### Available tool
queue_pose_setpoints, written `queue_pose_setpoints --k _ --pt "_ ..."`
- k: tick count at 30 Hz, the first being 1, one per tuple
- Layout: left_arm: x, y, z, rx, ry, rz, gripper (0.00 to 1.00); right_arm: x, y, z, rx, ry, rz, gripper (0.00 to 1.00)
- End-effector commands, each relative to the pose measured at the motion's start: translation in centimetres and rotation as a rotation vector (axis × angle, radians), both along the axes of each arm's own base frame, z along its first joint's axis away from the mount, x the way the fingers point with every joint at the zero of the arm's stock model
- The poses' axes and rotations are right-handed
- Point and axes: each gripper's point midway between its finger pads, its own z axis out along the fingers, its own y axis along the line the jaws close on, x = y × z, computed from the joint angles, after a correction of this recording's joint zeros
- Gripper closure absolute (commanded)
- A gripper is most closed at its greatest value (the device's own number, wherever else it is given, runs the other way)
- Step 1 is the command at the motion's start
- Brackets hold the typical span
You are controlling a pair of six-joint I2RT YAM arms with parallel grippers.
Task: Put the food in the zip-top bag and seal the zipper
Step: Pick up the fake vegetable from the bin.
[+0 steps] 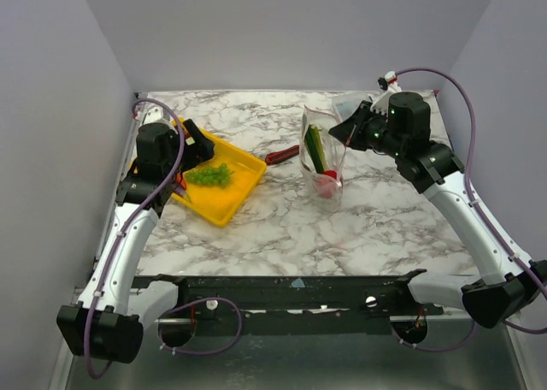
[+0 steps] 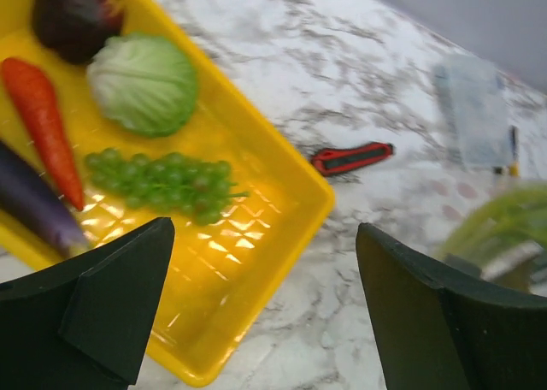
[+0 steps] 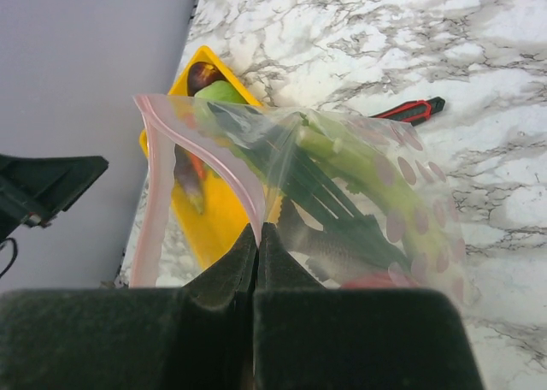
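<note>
The left hand (image 2: 265, 313) is hovering over the yellow tray (image 1: 229, 200) at the left of the marble surface (image 1: 385, 227), its fingers (image 2: 111, 304) standing wide apart and holding nothing. In the left wrist view the tray is carrying a green cabbage (image 2: 144, 84), a bunch of green grapes (image 2: 162, 180), a carrot (image 2: 41, 125), a dark purple eggplant (image 2: 38, 206) along its near-left edge and a dark round item in the far corner that is too blurred to name.

The right hand (image 3: 257, 236) is pinched tight on the mouth edge of the zip-top bag (image 1: 323, 155), its two fingers pressing together on the plastic just beside the zipper (image 3: 214, 163), the pink strip that is running up and looping over at the bag's open top. The bag is hanging upright near the middle of the surface, right of the tray, with its bottom seeming to be touching the marble. Inside it long green celery stalks (image 3: 359, 172) are lying lengthwise, a dark green cucumber is lying beside them, and a red tomato (image 1: 328, 177) is showing at the bottom.

A red-handled tool (image 1: 282, 156) is lying on the surface between the tray and the bag, apart from both. A clear compartment box (image 2: 474, 108) is resting at the far right.
</note>
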Motion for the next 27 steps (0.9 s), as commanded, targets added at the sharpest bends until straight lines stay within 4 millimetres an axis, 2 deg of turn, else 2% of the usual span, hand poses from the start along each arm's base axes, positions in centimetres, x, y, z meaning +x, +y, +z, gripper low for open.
queue_pose_setpoints --k 1,4,8,12,16,21,27 --pt "1.9 7.8 -6.3 0.027 0.145 0.408 0.11 0.2 -0.1 2.1 0.02 -0.081 -0.008 1.0" --pt "3.0 10.1 -9.1 -0.029 0.227 0.511 0.13 0.0 0.0 2.3 0.027 -0.084 0.002 1.0" --pt "4.9 13.5 -11.3 0.028 0.27 0.648 0.17 -0.1 -0.1 2.5 0.029 -0.093 0.002 1.0" --pt "6.1 15.2 -13.6 0.058 0.413 0.726 0.17 -0.3 0.1 2.5 0.031 -0.09 0.013 1.0" --pt "6.4 16.4 -15.9 0.03 0.516 0.785 0.16 -0.6 -0.5 2.7 0.021 -0.102 -0.001 1.0" --pt "6.8 16.6 -19.4 -0.046 0.621 0.773 0.2 -0.7 -0.6 3.0 0.015 -0.115 -0.006 1.0" --pt "6.1 17.1 -20.9 -0.046 0.698 0.831 0.21 -0.6 -0.6 3.4 0.018 -0.122 -0.005 1.0"
